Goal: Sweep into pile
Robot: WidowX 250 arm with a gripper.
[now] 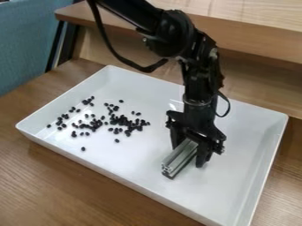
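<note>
Currently, the gripper (189, 152) has its jaws clamped on a grooved metal bar (179, 158) in the white tray (242, 176), while small black beans (122, 120) lie scattered toward the view's left, apart from the bar.

Brown wood-grain tabletop (77, 187); wooden ledge (254, 37) behind; blue panel (24, 39) upper left, dark slanted bar (55, 46) beside.
</note>
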